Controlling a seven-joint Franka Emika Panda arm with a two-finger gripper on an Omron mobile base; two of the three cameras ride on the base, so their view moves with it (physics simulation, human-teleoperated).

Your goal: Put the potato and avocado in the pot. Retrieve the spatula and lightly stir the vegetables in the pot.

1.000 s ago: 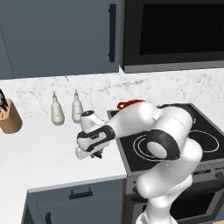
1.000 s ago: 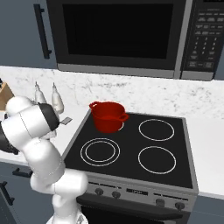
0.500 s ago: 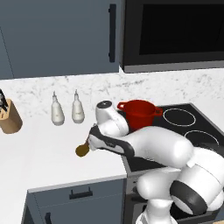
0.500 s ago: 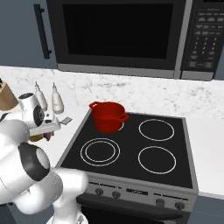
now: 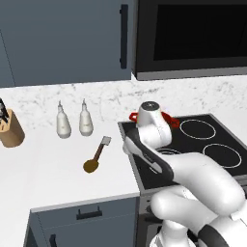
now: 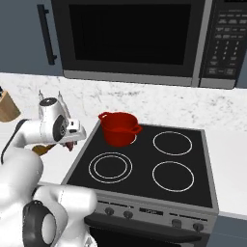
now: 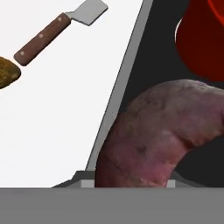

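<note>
My gripper (image 7: 131, 177) is shut on the potato (image 7: 162, 131), a dark maroon-brown curved piece that hangs over the stove's left edge. From the right base view the potato (image 6: 70, 144) peeks out under the hand (image 6: 72, 131), left of the red pot (image 6: 119, 128). The pot (image 7: 203, 39) sits on the rear left burner, a short way ahead of the potato. On the white counter the ochre avocado (image 5: 90, 165) lies at the end of the spatula's handle. The spatula (image 5: 101, 147) has a brown handle and a grey blade. Both also show in the hand view, avocado (image 7: 6, 73) and spatula (image 7: 57, 30).
Two pale bottles (image 5: 63, 124) (image 5: 86, 121) stand at the back of the counter, with a wooden knife block (image 5: 9, 128) at far left. The black stovetop (image 6: 169, 169) has several ring burners. A microwave (image 6: 130, 38) hangs above it.
The arm has swung right from over the counter toward the stove, carrying the potato. The avocado and spatula have stayed on the counter and now show uncovered.
</note>
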